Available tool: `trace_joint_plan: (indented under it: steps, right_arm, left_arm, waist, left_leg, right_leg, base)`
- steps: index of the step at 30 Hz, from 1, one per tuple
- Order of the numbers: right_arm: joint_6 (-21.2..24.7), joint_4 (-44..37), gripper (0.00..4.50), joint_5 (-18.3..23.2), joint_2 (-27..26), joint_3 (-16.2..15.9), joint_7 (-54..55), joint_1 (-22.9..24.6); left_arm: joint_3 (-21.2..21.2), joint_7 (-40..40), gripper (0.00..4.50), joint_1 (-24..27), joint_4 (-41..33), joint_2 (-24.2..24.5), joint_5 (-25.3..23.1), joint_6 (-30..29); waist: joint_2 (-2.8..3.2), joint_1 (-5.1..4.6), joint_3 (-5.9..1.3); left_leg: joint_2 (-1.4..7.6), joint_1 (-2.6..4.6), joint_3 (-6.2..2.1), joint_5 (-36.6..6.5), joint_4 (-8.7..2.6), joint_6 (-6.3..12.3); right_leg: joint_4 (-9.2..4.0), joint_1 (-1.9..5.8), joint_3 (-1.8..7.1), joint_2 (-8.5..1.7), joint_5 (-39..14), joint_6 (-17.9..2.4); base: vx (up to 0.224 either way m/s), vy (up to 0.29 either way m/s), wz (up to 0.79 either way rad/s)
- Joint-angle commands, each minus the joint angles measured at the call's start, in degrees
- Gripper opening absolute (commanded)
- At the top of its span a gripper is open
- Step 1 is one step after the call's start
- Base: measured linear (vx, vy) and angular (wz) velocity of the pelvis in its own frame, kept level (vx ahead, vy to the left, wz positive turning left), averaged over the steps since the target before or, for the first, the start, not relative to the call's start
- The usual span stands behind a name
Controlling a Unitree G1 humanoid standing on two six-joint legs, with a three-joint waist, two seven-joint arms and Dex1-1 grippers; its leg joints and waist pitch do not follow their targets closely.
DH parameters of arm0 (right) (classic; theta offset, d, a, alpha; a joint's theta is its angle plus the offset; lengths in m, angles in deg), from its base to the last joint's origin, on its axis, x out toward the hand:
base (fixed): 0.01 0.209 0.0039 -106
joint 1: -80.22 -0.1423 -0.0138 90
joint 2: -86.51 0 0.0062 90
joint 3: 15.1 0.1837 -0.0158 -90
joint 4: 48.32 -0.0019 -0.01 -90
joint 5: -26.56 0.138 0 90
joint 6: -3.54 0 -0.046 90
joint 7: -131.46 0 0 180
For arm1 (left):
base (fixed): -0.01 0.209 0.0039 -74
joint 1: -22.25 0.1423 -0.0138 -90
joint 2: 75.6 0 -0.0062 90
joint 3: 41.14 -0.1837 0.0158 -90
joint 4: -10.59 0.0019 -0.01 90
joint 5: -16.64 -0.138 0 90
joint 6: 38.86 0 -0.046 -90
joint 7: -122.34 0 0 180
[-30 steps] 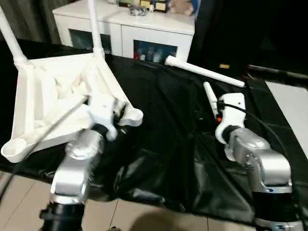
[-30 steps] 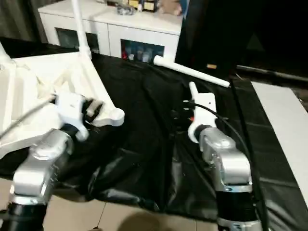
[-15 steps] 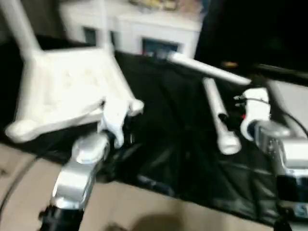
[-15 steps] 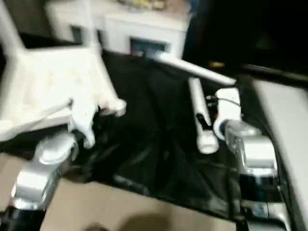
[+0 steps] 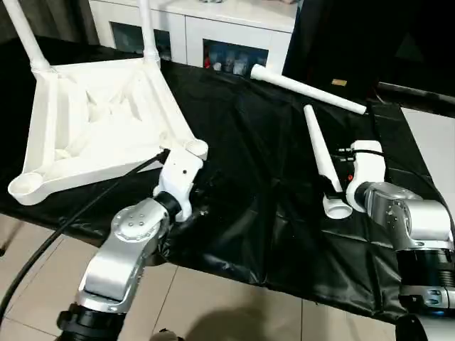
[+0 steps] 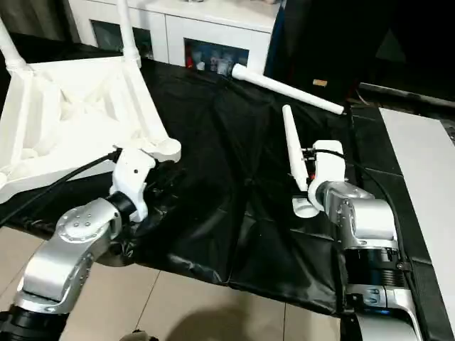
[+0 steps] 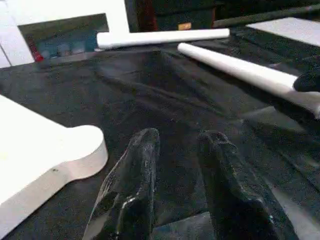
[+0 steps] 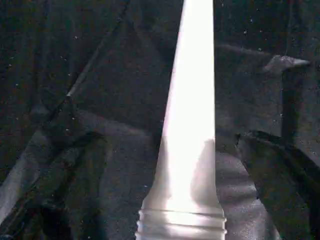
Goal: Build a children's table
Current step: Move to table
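Note:
The white tabletop (image 5: 99,121) lies upside down on the black cloth at the left, ribbed side up. Two legs (image 5: 25,39) stand in its far corner sockets. A loose leg (image 5: 306,87) lies at the back. Another loose leg (image 5: 320,156) lies to the right, thick end toward me. My right gripper (image 8: 170,140) is open wide astride that thick end, with the fingers (image 8: 280,175) clear of the leg (image 8: 192,100). My left gripper (image 7: 177,137) hangs just in front of the tabletop's near right corner socket (image 5: 192,148). It is open a little, with nothing between its fingers.
A white cabinet (image 5: 234,28) with dark glass doors stands behind the table. The black cloth (image 5: 249,177) hangs over the front edge above a tiled floor (image 5: 213,298). A white surface (image 5: 434,135) borders the right side. A black cable (image 5: 92,199) trails from my left arm.
The head camera has swung and tilted down. My right gripper now sits at the thick end of the nearer loose leg, more of which shows. Both grippers keep the same opening.

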Motion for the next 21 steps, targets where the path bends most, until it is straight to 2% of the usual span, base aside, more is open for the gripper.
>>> trace_joint_plan:
  steps: [1, 2, 3, 8, 13, 14, 15, 16, 21]
  right_arm:
    - [0.63, -0.15, 4.5, 0.4, 0.14, 1.08, -0.03, 0.09]
    - [0.78, -0.13, 4.5, 0.5, 0.07, 1.12, -0.06, 0.19]
    - [1.02, 0.15, 4.5, 0.72, -0.16, 1.15, -0.21, 0.57]
    - [-0.75, 2.6, 4.5, 0.34, -1.11, 1.44, 0.76, 1.53]
    - [-1.83, 3.41, 4.5, -0.11, -1.28, 1.84, 2.21, 1.87]
    - [-1.83, 3.41, 4.5, -0.12, -1.28, 1.84, 2.22, 1.87]
    - [-1.85, 3.41, 4.5, -0.15, -1.29, 1.86, 2.3, 1.88]
    - [-1.88, 3.39, 4.5, -0.14, -1.35, 1.9, 2.34, 1.91]
    - [-2.59, 4.24, 4.5, -0.03, -1.49, 2.07, 2.51, 2.23]
  left_arm:
    - [-0.38, 0.41, 1.54, 0.34, -1.16, 0.15, -0.05, -0.5]
    - [-0.39, 0.42, 1.54, 0.33, -1.16, 0.15, -0.07, -0.5]
    - [-0.48, 0.5, 1.54, 0.32, -1.12, 0.16, -0.11, -0.41]
    - [-1.26, 0.81, 1.54, 0.17, -1.1, 0.14, -0.1, -0.3]
    - [-1.23, 0.86, 1.54, 0.43, -1.35, 0.41, 0.1, -0.46]
    - [-1.22, 0.87, 1.54, 0.44, -1.34, 0.42, 0.11, -0.45]
    - [-1.17, 0.97, 1.54, 0.52, -1.33, 0.49, 0.12, -0.44]
    - [-1.16, 1.15, 1.54, 0.61, -1.29, 0.67, 0.11, -0.55]
    - [-1.62, 1.68, 1.54, -0.14, -0.19, 1.19, -0.27, -0.35]
  waist:
    - [-0.08, -0.07, -3.49]
    - [-0.08, -0.07, -3.49]
    - [0.24, -0.03, -3.48]
    - [0.09, -0.04, -3.31]
    - [-0.07, -0.06, -3.26]
    - [0.38, 0.0, -3.26]
    - [0.17, -0.09, -3.25]
    - [0.58, -0.05, -3.31]
    - [0.28, -0.12, -3.38]
  left_leg:
    - [1.36, 1.1, 0.29, -6.67, -3.87, -1.91]
    - [1.36, 1.1, 0.29, -6.67, -3.87, -1.91]
    - [1.38, 1.16, 0.27, -6.7, -3.88, -1.98]
    - [1.47, 1.32, 0.39, -9.12, -4.03, -2.37]
    - [1.44, 1.26, 0.39, -9.97, -4.09, -2.7]
    - [1.45, 1.29, 0.32, -9.91, -4.1, -2.8]
    - [1.45, 1.26, 0.36, -9.95, -4.09, -2.81]
    - [1.42, 1.24, 0.27, -9.62, -4.08, -2.96]
    - [1.43, 1.27, 0.32, -9.05, -4.03, -2.83]
  right_leg:
    - [-4.6, 2.19, 2.18, -3.3, -0.37, -8.11]
    - [-4.6, 2.19, 2.18, -3.3, -0.37, -8.11]
    - [-4.51, 2.17, 2.19, -3.28, 0.32, -8.41]
    - [-4.91, 1.99, 2.24, -3.4, -3.08, -8.52]
    - [-5.08, 1.97, 2.25, -3.43, -5.15, -7.69]
    - [-5.01, 1.92, 2.24, -3.45, -5.11, -7.65]
    - [-5.09, 1.9, 2.26, -3.4, -4.92, -7.56]
    - [-4.95, 1.95, 2.25, -3.41, -4.3, -7.63]
    - [-4.8, 2.01, 2.2, -3.26, -2.09, -8.19]
  base:
    - [0.0, 0.0, 0.0]
    - [0.0, 0.0, 0.0]
    - [0.0, 0.0, 0.0]
    - [0.0, 0.0, 0.0]
    - [0.0, 0.0, 0.0]
    - [0.0, 0.0, 0.0]
    - [0.0, 0.0, 0.0]
    - [0.0, 0.0, 0.0]
    - [0.0, 0.0, 0.0]
